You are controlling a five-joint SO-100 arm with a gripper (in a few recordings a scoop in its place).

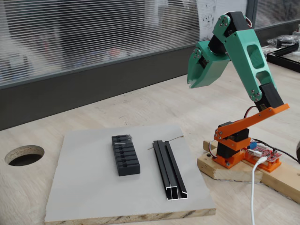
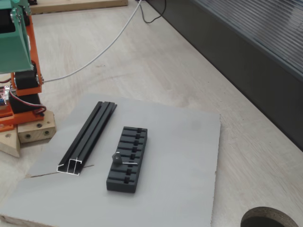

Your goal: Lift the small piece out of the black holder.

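The black holder [image 1: 125, 155] [image 2: 128, 158] lies on a grey board [image 1: 89, 187] [image 2: 184, 151], its slotted top facing up. The small piece [image 2: 127, 162] shows as a thin grey sliver across one of the middle slots, next to a small dark knob. In the other fixed view it is too small to make out. My green gripper [image 1: 191, 84] hangs high in the air, up and to the right of the holder and far from it. Its jaws look closed together with nothing between them.
A long black channelled rail [image 1: 168, 168] [image 2: 89, 138] lies beside the holder, on the arm's side. The arm's orange base [image 1: 234, 150] sits on a wooden block by the board's edge, with a white cable [image 1: 253, 197] trailing off. A round hole [image 1: 24, 154] [image 2: 270, 218] is cut in the table.
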